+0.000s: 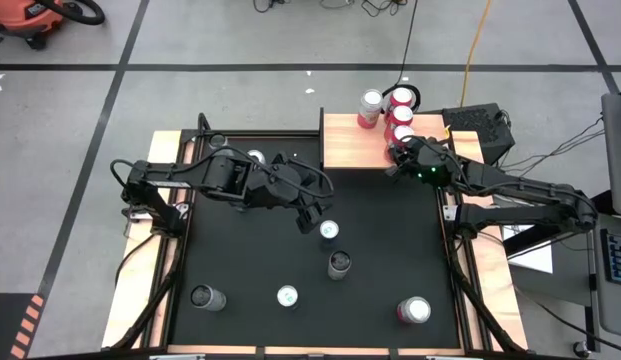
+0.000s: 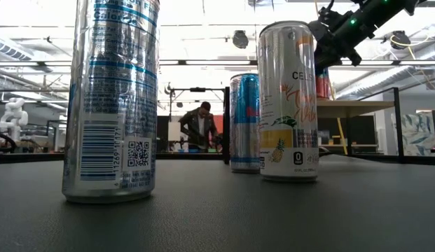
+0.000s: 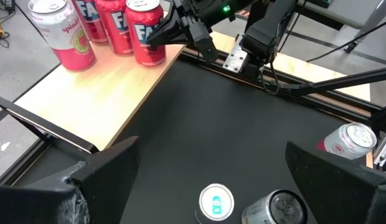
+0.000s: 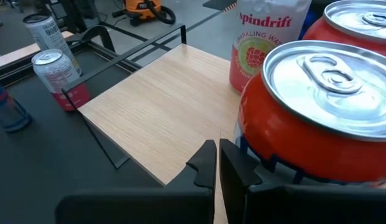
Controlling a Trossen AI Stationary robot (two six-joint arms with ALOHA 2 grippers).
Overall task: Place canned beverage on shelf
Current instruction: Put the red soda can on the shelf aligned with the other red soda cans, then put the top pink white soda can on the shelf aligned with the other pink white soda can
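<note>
Four cans (image 1: 388, 112) stand on the shelf (image 1: 352, 148) at the table's (image 1: 250, 260) far edge.

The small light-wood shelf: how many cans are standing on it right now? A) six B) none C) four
C: in the high view the small light-wood shelf carries four cans along its right end: one pink-and-white Spindrift can and three red cans. The right gripper is at the nearest red one.
</note>
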